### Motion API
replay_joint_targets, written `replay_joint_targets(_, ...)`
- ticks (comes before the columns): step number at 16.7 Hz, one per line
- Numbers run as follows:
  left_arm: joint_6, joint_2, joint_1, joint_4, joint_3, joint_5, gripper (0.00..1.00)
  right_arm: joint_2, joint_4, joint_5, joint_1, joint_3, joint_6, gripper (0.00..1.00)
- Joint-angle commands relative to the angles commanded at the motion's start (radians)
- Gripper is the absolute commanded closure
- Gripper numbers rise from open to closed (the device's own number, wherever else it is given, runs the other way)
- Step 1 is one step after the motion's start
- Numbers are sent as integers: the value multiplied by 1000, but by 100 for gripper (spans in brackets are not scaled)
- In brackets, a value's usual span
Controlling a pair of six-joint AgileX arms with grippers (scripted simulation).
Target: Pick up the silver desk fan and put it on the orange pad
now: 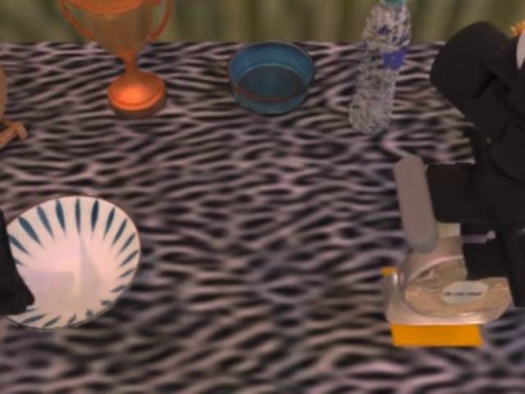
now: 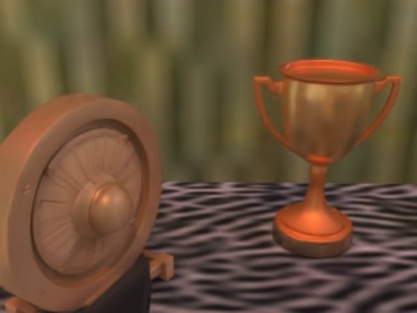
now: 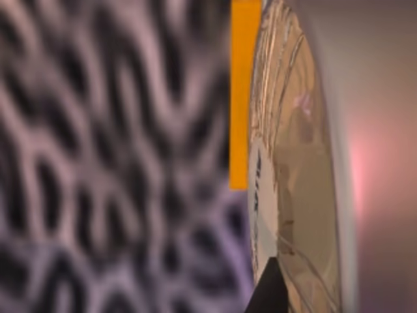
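Silver desk fan (image 1: 447, 283) at four o'clock on the table, over the orange pad (image 1: 435, 335) — right gripper (image 1: 484, 246) beside it, grip state indeterminable. Lower squarely, centred — release only once seated. Left arm parked.

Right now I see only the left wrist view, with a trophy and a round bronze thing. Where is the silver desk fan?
Observer: The top view shows the silver desk fan at the table's right side, near the front edge.
Operator: Is it over the orange pad?
Observer: Yes. The fan covers most of the orange pad; only an orange strip shows at its front. I cannot tell whether it rests on the pad.
Operator: Where are the grippers?
Observer: The right gripper is right at the fan, on its right side. The left gripper is parked at the table's left edge, beside a white plate with blue stripes.
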Motion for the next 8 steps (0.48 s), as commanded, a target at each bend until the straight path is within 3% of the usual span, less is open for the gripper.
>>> replay_joint_targets(1,0,0,0,0,0,0,0,0,0,0,0,0,0,100)
replay_joint_targets(8,0,0,0,0,0,0,0,0,0,0,0,0,0,47)
